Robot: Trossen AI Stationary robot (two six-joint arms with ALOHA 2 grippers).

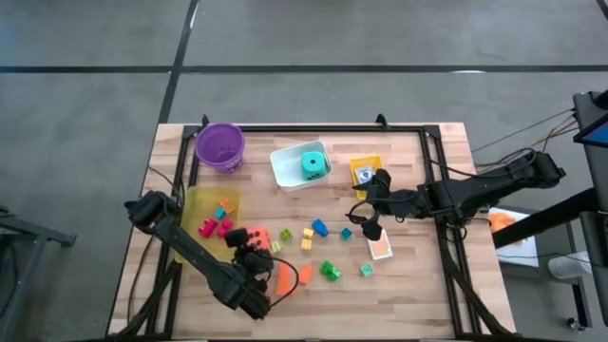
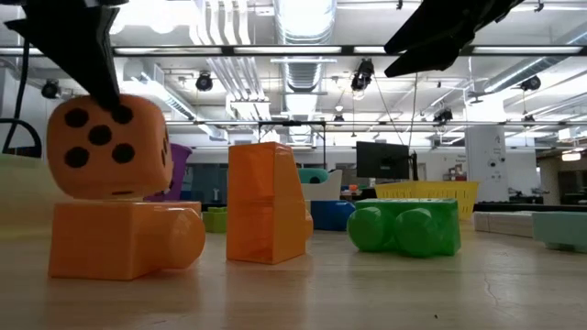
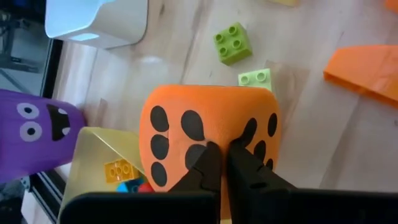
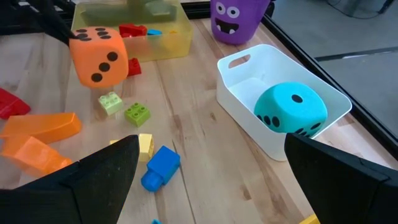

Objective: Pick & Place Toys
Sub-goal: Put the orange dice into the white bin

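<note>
Left gripper [image 3: 222,163] fingers pressed together, pinching a corner of the orange die [image 3: 208,134], which sits directly ahead of its fingertips. Right gripper [image 4: 211,177] spread wide, teal die [image 4: 290,109] ahead in white tray [image 4: 249,118].

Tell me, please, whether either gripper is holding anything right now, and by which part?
The left gripper is pinched shut on the orange foam die, biting into one edge. The right gripper is open, holding nothing.

Grey floor [image 1: 95,57] surrounds the wooden table [image 1: 418,294]; bright ceiling lights [image 2: 303,18] hang overhead.
</note>
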